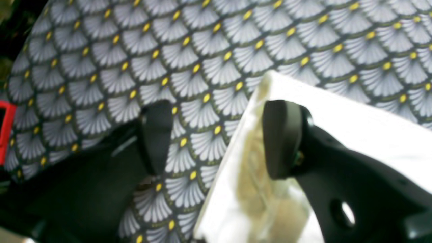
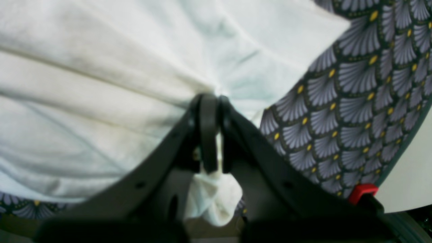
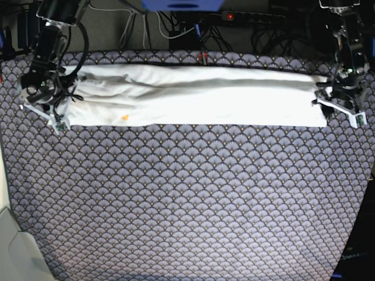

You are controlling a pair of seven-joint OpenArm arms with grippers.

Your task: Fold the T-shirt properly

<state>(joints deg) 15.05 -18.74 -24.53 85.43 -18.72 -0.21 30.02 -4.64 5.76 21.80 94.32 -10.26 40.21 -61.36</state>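
From the base view we see the T-shirt [image 3: 193,96] folded into a long white band that lies along the far edge of the bench [image 3: 187,199], which is covered in a grey scallop-patterned cloth with yellow dots. The band reaches almost from the far left corner to the far right corner, and an arm sits at each end. That view is too distant to show how either set of fingers stands. The right wrist view settles one end: the right gripper [image 2: 212,101] has its fingers pinched tight on a gathered fold of the white cloth, with creases fanning out from the pinch and a small bunch of fabric hanging between the finger bases. The left wrist view settles the other: the left gripper [image 1: 219,138] has its fingers spread wide apart, one over bare patterned cloth and the other over the corner of the shirt. The picture is blurred, so we cannot tell whether that finger touches the fabric. A faint yellowish print shows through the cloth there, which only this view reveals.
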